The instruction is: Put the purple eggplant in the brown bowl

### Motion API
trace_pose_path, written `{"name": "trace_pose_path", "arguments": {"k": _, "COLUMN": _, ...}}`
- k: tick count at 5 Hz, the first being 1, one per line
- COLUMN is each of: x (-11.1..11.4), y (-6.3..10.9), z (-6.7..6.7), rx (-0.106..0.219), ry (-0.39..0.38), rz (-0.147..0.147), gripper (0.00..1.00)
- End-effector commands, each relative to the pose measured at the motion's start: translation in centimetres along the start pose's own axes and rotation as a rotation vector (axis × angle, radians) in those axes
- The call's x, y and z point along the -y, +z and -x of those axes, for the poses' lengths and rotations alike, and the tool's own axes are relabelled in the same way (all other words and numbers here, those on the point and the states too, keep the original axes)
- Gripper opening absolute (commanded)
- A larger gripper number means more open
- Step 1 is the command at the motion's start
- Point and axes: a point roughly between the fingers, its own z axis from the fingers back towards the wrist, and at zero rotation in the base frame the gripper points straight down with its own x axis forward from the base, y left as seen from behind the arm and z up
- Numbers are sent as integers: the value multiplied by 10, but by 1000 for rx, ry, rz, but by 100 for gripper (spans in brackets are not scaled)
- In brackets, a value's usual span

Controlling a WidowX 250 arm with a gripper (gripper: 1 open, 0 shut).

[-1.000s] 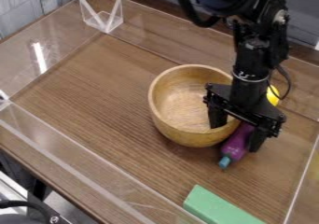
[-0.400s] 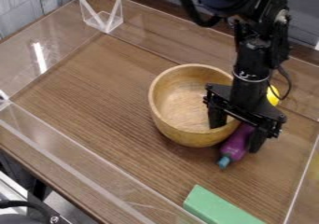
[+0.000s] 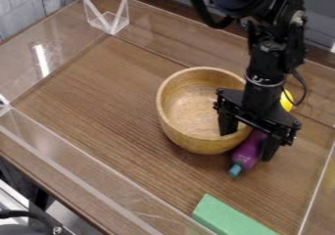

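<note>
You have the gripper low over the right side of the brown bowl, with the fingers reaching down toward the purple eggplant. The eggplant lies outside the bowl, just beside its lower right wall, with the teal stem cap pointing to the near side of the table. Its far end is hidden under the fingers. The placement appears meant to set the fingers about the upper part of the body. One finger sits at the bowl's rim, so the bowl's closeness probably limits how freely you can straddle the toy. Whether the fingers grip the eggplant or merely stand around it cannot be told; no lift is evident.

The yellow lemon lies behind the gripper and is partly covered by it. The green block lies at the near edge of the view, apart from the eggplant. Neither appears to obstruct the task.

Compared with the earlier frames, you show very little change. The arm and fingers sit at nearly the same spot, and the bowl, lemon and block hold their positions. The eggplant remains on the table beside the bowl. No transfer is recorded.

The step in hand is judged to be securing the grasp. Your lift should clear the rim before you move over the bowl; a premature sideways move could push it.
</note>
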Motion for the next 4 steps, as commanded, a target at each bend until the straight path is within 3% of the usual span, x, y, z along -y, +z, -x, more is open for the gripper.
{"name": "trace_pose_path", "arguments": {"k": 1, "x": 6, "y": -11, "z": 12, "rx": -64, "ry": -5, "rz": -16, "gripper": 100}}
{"name": "trace_pose_path", "arguments": {"k": 4, "x": 8, "y": -10, "z": 14, "rx": -81, "ry": 4, "rz": -22, "gripper": 100}}
